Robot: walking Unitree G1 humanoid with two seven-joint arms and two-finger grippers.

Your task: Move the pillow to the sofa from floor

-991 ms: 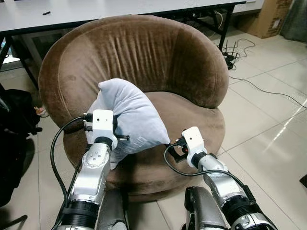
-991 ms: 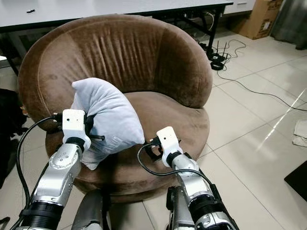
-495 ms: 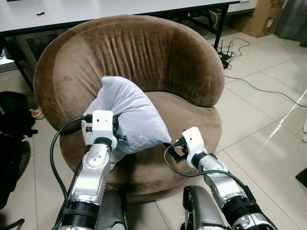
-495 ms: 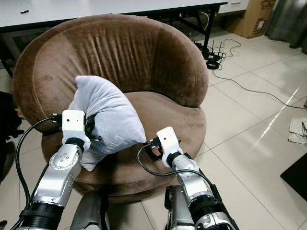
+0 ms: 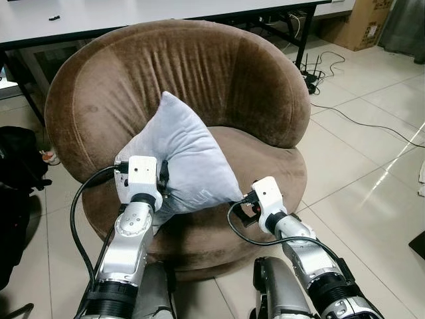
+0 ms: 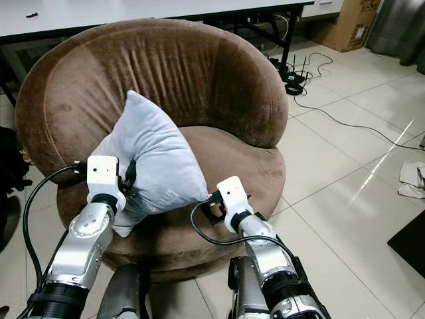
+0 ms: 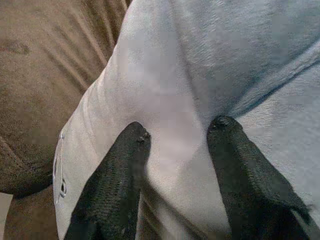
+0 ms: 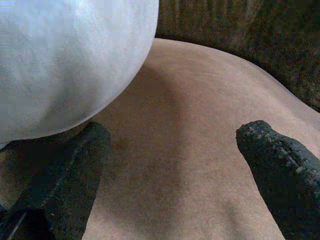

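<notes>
Closest to me, the left gripper [image 7: 175, 145] was partly open against the grey pillow [image 5: 189, 163]: in the left wrist view both black fingers [image 7: 117, 175] pressed into the fabric, with a clear gap between them. I judged that I kept this gripper low on the pillow's near edge so that the rest of it could lean forward over the seat. The right gripper [image 8: 170, 165] hovered just beside the pillow's lower right corner, its fingers spread wide with nothing between them, above the brown cushion. I think it waited there as a support, ready to steady the corner (it did not touch the fabric, as far as I could tell).

The pillow stood tilted on one corner, its top point up against the middle of the chair. Whether its lower edge already rested on the seat [image 5: 259, 159] of the round brown sofa [image 5: 186, 73], I could not tell. It was off the floor in any case, so to my judgement only drawing the gripper back remained.

Behind the sofa stood a white table [image 5: 133, 10], and black cables [image 5: 372, 126] lay on the tiled floor to the right
</notes>
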